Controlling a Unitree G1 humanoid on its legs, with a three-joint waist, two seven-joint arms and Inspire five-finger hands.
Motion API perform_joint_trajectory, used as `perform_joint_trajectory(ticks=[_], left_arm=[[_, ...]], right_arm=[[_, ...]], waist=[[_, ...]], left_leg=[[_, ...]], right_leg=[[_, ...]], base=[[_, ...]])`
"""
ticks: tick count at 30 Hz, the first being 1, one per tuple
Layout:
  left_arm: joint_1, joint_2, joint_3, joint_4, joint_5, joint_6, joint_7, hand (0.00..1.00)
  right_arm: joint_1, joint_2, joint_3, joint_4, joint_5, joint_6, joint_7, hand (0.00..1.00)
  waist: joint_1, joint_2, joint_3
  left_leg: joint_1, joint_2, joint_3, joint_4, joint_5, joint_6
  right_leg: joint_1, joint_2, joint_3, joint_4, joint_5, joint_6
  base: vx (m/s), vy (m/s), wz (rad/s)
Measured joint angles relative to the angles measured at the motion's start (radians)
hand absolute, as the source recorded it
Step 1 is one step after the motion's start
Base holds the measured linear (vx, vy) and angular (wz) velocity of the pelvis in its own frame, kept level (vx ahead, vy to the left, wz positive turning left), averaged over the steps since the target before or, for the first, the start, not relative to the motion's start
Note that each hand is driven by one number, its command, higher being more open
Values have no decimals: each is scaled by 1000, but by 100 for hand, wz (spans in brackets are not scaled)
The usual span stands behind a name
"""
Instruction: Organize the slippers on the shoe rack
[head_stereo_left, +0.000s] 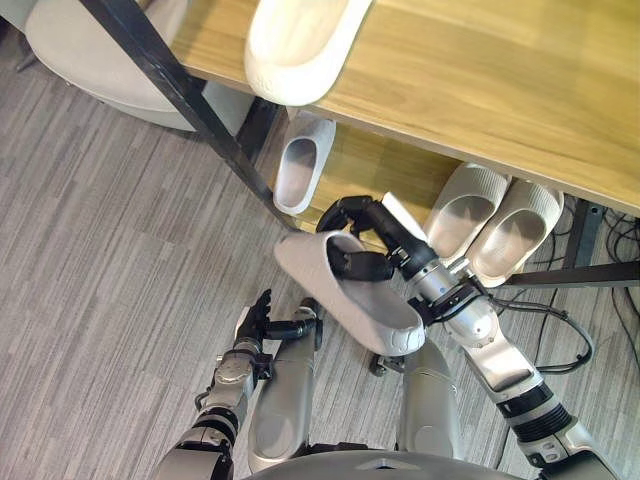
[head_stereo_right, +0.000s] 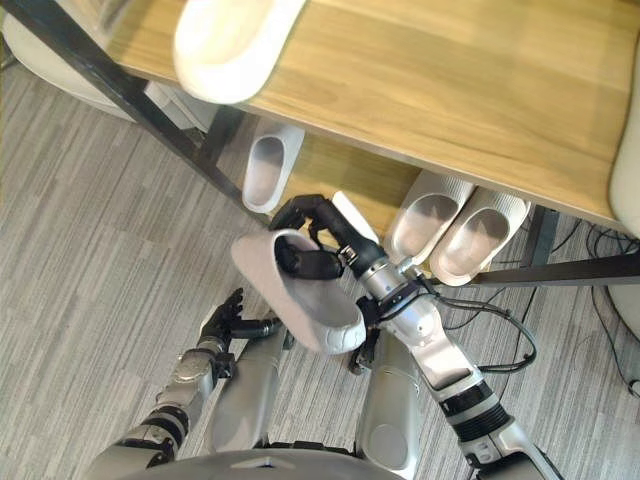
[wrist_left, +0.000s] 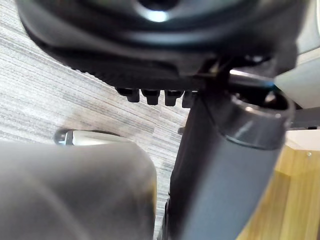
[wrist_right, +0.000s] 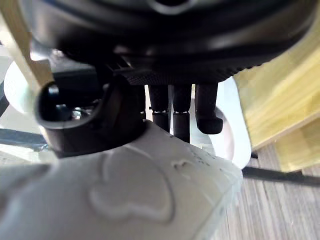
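Clearly, right robot hand (head_stereo_left: 385, 240) grips pale grey slipper (head_stereo_left: 360, 300), sole seemingly heart-embossed.

- The left eye view and right eye view sit on the robot's head and look steeply down on the wooden shoe rack (head_stereo_left: 480, 90) and the grey floor (head_stereo_left: 100, 250) before it
- The two eyes stand slightly apart sideways and share one scene; each takes in the rack's top board and lower shelf, the right hand (head_stereo_left: 385, 235) gripping the grey slipper (head_stereo_left: 350, 295), and the left hand (head_stereo_left: 252, 325) low over the floor
- The left wrist view looks along its own hand from very close, facing the floor, with a corner of the rack's wood at its edge
- The right wrist view looks along its own hand, the held slipper just beneath the lens; past the fingers lies the rack's wood, shared with the head views
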Motion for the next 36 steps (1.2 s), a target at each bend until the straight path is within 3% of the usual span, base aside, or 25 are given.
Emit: perform_joint_trajectory(ticks=[8, 16, 23, 32, 33, 36], left_arm=[[0, -28, 94, -86, -5, -6, 6, 100], [0, -51, 99, -139, -8, -8, 29, 100], [-15, -58, 93, -157, -12, -21, 30, 100], [-26, -67, 82, -186, -22, -42, 43, 100], [-27, -67, 81, -190, -23, -43, 48, 100], [-28, -67, 74, -194, -29, -44, 57, 100]], right_arm=[[-82, 18, -148, -14, -163, -15, -205, 0], [-177, 13, -187, -12, -297, -13, -345, 0], [-370, 7, -185, 229, -359, 40, -416, 0], [-570, -7, -154, 511, -367, 103, -428, 0], [-596, -12, -138, 536, -367, 105, -439, 100], [-633, -12, -133, 562, -367, 105, -460, 100]], waist=[[27, -21, 23], [43, -27, 26], [72, -31, 26], [90, -40, 25], [91, -40, 25], [93, -41, 25]], left_leg=[[-152, -1, -14, 152, -45, 9], [-223, -11, -29, 197, -42, 3], [-275, -12, -50, 227, -41, -5], [-351, -31, -72, 246, -35, -16], [-360, -32, -73, 247, -34, -17], [-368, -34, -75, 248, -34, -18]], right_leg=[[-129, -28, -18, 145, -57, -2], [-184, -49, -35, 201, -78, -10], [-219, -54, -58, 230, -88, -17], [-275, -78, -88, 261, -102, -31], [-283, -79, -89, 262, -102, -31], [-289, -81, -92, 263, -103, -30]], base=[[-70, 39, 3], [-21, 36, 9], [-21, 45, 5], [3, 42, 10], [2, 49, 3], [0, 51, 3]])
